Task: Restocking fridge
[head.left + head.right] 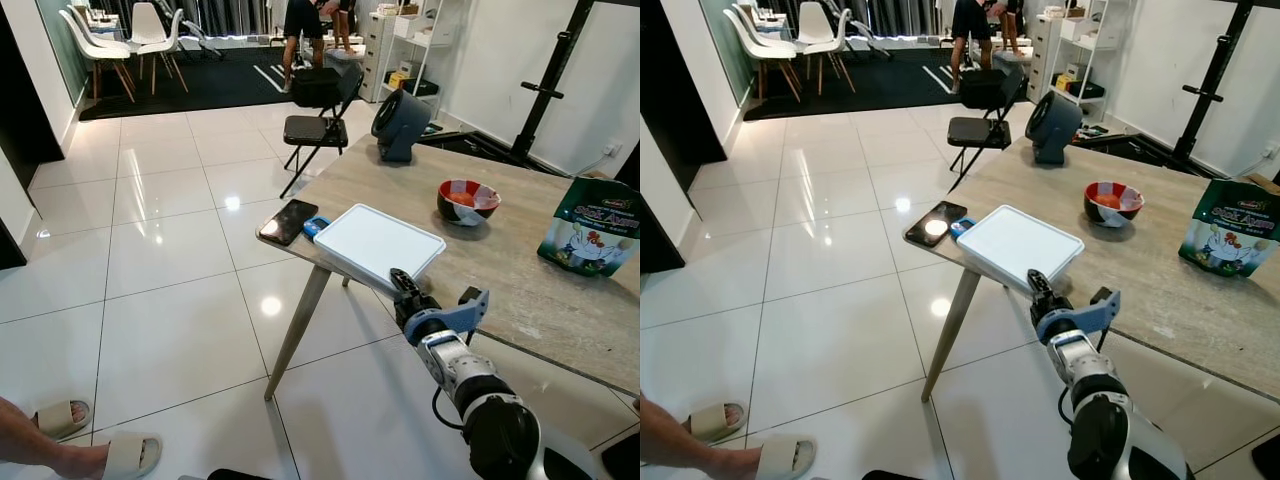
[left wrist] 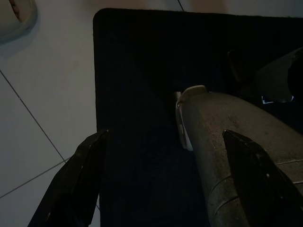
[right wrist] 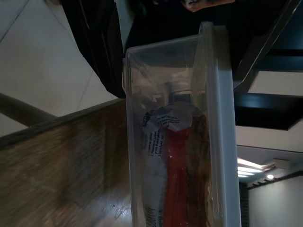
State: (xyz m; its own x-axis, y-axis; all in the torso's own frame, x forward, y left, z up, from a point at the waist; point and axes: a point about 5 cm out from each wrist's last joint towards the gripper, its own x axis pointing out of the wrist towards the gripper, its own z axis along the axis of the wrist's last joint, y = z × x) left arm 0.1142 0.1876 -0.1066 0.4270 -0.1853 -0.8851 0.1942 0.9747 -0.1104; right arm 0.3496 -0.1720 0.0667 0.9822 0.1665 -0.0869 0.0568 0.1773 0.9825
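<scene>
A clear flat container with a white lid [image 1: 378,243] lies at the near edge of the stone-topped table [image 1: 520,290]. My right gripper [image 1: 402,285] reaches up from below and is at the container's near rim. The right wrist view is pressed close to the container [image 3: 213,118], and a red and white packet [image 3: 165,161] lies inside it. My left gripper [image 2: 165,189] hangs idle over a dark mat [image 2: 137,94], open, beside my own grey leg [image 2: 227,142].
On the table are a black phone [image 1: 288,221], a small blue item [image 1: 316,226], a red bowl [image 1: 467,200], a green bag [image 1: 592,228] and a grey fan [image 1: 400,125]. A folding chair [image 1: 318,125] stands behind. A person's sandalled feet [image 1: 90,450] are at the lower left.
</scene>
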